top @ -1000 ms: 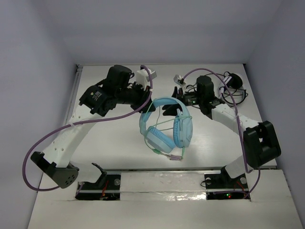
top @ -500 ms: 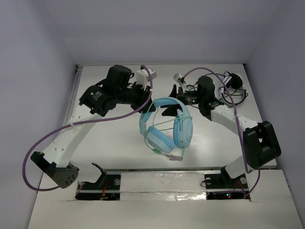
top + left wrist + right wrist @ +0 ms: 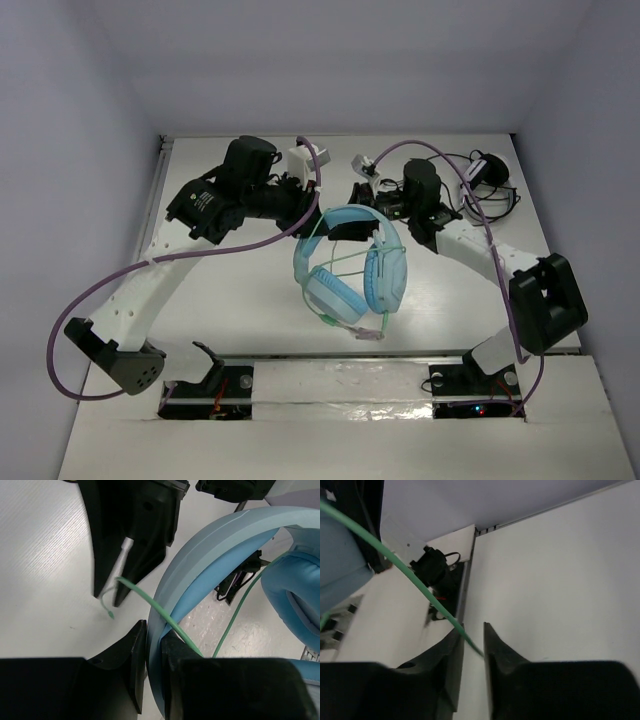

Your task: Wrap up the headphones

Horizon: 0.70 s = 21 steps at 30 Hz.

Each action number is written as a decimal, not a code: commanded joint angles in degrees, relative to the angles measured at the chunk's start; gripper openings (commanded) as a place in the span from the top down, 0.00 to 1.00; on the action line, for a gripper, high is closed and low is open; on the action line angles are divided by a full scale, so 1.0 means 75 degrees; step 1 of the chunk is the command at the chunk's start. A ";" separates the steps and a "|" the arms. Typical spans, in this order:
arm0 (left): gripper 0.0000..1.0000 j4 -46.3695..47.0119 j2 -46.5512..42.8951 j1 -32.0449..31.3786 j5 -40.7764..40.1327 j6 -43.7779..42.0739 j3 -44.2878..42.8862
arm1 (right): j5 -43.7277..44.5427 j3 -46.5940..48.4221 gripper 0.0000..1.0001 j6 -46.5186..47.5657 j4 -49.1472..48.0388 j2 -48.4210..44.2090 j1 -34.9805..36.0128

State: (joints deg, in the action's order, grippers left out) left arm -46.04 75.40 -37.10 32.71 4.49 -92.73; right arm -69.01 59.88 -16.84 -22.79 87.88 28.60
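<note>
While the cable is wound the band must not turn, so my left gripper clamps it, holding the headphones mid-table. My right gripper, nearly closed, is about to pinch the green cable. A second headset at 2 o'clock, near my right arm, could snag.

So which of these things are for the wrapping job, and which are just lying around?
For the job: the light blue headphones, their green cable, the left gripper clamping the headband, the right gripper with the cable between its fingers.
Just lying around: the black-and-white headset at the far right corner of the table.
</note>
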 commanded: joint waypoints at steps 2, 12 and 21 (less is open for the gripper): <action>1.00 0.0374 -0.0267 0.0002 0.0152 0.0315 -0.0258 | 0.0165 0.0231 0.88 -0.0145 -0.0455 0.0037 0.0124; 1.00 0.0233 -0.0572 0.0002 -0.0529 0.0116 -0.0082 | 0.5421 -0.0155 1.00 0.0101 0.0436 -0.1227 -0.0028; 1.00 0.0127 -0.0373 0.0002 -0.1571 0.0127 -0.0070 | 0.7255 -0.0226 1.00 0.0604 0.1549 -0.2891 -0.0110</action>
State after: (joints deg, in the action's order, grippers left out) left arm -46.68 74.37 -37.10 22.87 3.64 -92.23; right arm -22.41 57.47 -14.76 -14.96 68.77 28.14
